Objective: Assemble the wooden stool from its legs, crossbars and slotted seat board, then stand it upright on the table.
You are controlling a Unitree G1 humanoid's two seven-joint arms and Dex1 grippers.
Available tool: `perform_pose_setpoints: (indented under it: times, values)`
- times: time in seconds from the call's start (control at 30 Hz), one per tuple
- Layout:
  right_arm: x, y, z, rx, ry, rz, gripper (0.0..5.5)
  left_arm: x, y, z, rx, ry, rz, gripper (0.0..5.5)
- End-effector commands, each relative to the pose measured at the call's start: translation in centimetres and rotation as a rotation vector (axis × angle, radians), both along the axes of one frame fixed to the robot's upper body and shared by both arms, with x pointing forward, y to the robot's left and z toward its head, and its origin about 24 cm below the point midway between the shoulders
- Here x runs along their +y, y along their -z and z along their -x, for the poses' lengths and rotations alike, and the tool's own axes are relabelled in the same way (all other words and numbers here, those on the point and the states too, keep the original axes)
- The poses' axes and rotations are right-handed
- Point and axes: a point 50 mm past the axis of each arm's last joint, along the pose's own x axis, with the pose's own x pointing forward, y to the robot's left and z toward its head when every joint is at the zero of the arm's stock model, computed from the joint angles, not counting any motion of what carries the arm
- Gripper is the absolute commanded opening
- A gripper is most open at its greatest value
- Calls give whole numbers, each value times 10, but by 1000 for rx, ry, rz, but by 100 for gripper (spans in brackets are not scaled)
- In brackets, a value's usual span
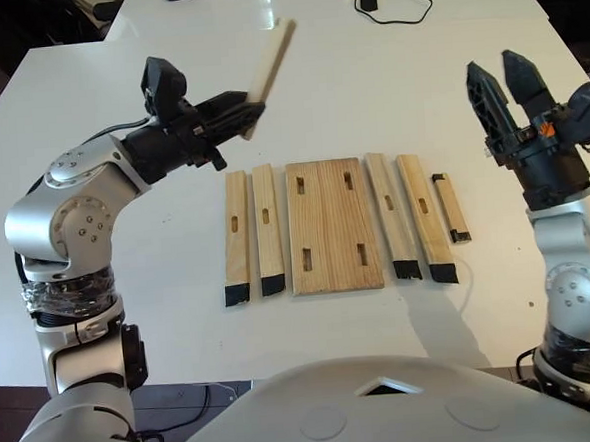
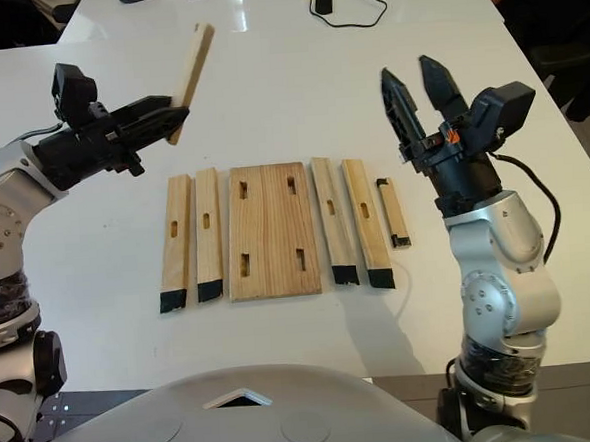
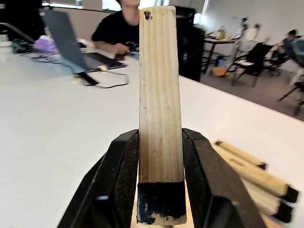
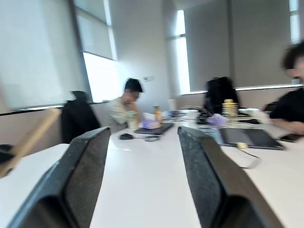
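Left gripper [image 1: 248,115] clamps one crossbar [image 1: 273,57] by its black end, raised above the table; right gripper [image 1: 504,76] hangs open, empty. We see nothing joined yet: slotted seat board [image 1: 330,224], four legs [image 1: 237,235] and second crossbar [image 1: 450,207] lie flat.

Left arm gripping, right arm raised and free.
The left arm is bent at the elbow to the left of the seat board [image 1: 330,224], its left gripper [image 1: 248,114] clamped on the black end of a crossbar [image 1: 273,57] above the board's far-left corner. The right arm stands upright to the right of the board, right gripper [image 1: 494,64] pointing forward, fingers parted.
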Motion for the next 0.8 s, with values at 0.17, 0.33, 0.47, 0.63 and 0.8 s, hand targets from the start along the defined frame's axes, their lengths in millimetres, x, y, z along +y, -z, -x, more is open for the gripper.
perform_pose_setpoints:
  times: [0.17, 0.33, 0.47, 0.63, 0.8]
  values:
    - [24, -36, 3, 7, -560, -22, 261, -46, -39, 43, -101, 546, 90, 129]
    - [31, -39, 14, 39, -699, -93, 261, -51, -37, 41, -109, 565, 62, 129]
    - [36, -35, 24, 75, -787, -38, 261, -51, -37, 40, -107, 575, 59, 129]
    - [38, -31, 25, 77, -826, 40, 261, -49, -34, 36, -91, 566, 49, 129]
    - [40, -33, 20, 60, -818, 41, 261, -47, -14, 42, -76, 615, -76, 129]
